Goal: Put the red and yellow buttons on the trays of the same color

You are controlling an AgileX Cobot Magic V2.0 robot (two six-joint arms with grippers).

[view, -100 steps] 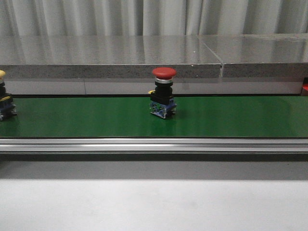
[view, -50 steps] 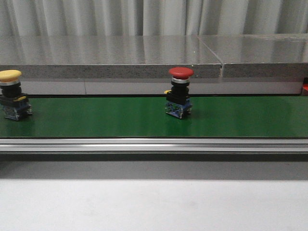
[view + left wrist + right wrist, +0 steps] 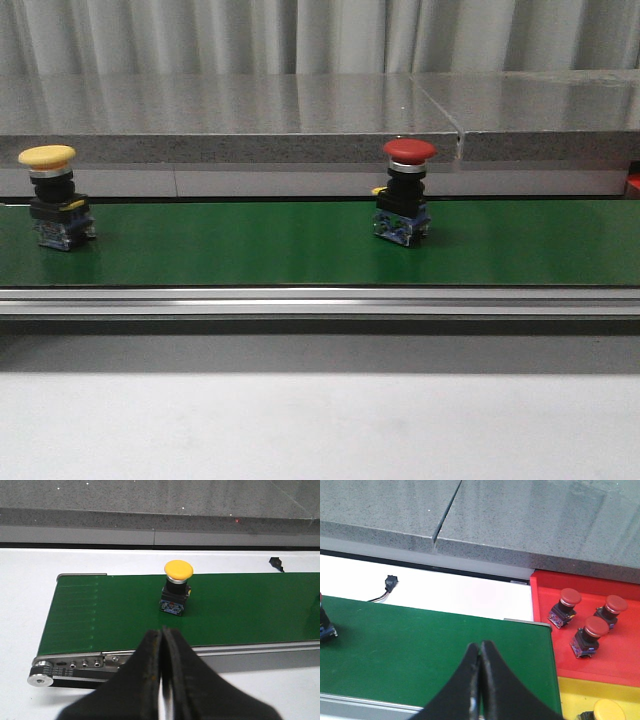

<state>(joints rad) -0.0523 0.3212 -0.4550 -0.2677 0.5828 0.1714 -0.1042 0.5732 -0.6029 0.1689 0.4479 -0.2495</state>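
A red button (image 3: pixel 408 192) stands upright on the green belt (image 3: pixel 250 245), right of centre; only its edge shows in the right wrist view (image 3: pixel 325 625). A yellow button (image 3: pixel 55 197) stands upright at the belt's left; it also shows in the left wrist view (image 3: pixel 176 587). My left gripper (image 3: pixel 162 630) is shut and empty, above the belt's near rail, short of the yellow button. My right gripper (image 3: pixel 479 645) is shut and empty over the belt's right end. A red tray (image 3: pixel 620 650) holds three red buttons (image 3: pixel 590 636). A yellow tray (image 3: pixel 575 692) holds a yellow button (image 3: pixel 607 711).
A grey stone ledge (image 3: pixel 300 120) runs behind the belt. The belt's silver rail (image 3: pixel 320 300) runs along its near side, with the roller end (image 3: pixel 40 677) at the left. A small black connector (image 3: pixel 391 582) lies on the white table behind the belt.
Both buttons have travelled to the right along the belt. The yellow button has come fully into the front view from the left edge. The grippers have no earlier frames.
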